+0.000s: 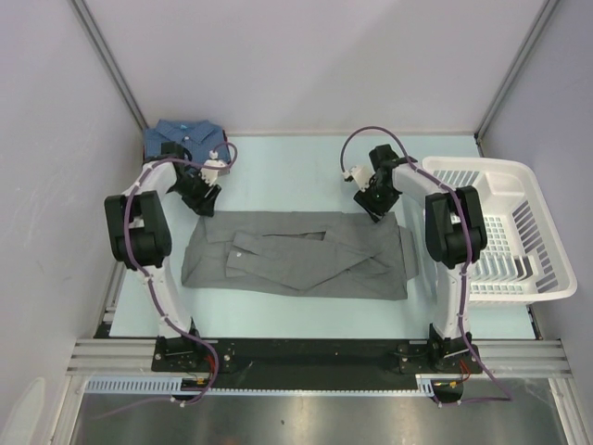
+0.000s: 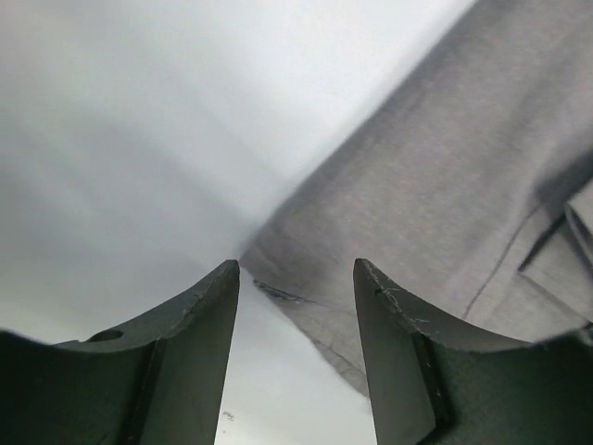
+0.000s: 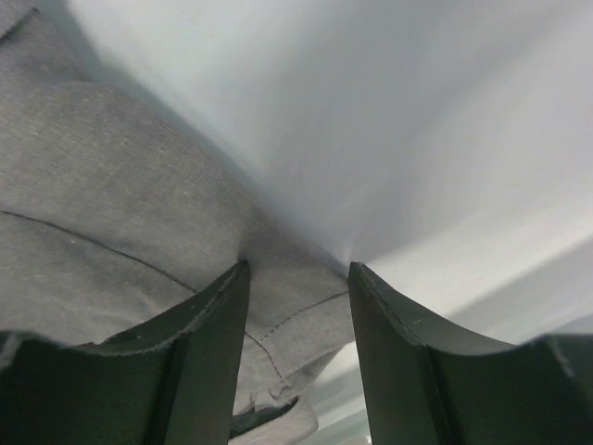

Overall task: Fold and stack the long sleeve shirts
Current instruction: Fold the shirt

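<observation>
A mid-grey long sleeve shirt (image 1: 296, 255) lies flat on the table, sleeves folded across its front. A folded blue shirt (image 1: 185, 139) sits at the back left corner. My left gripper (image 1: 206, 206) is open at the grey shirt's back left corner; in the left wrist view that corner (image 2: 417, 204) lies between and beyond the fingers (image 2: 208, 352). My right gripper (image 1: 378, 213) is open at the shirt's back right corner; in the right wrist view the cloth (image 3: 120, 185) lies between the fingers (image 3: 213, 352). No dark red shirt is in view.
A white slatted plastic basket (image 1: 523, 199) stands at the right edge of the table. Grey walls with metal posts enclose the back and sides. A metal rail runs along the near edge by the arm bases.
</observation>
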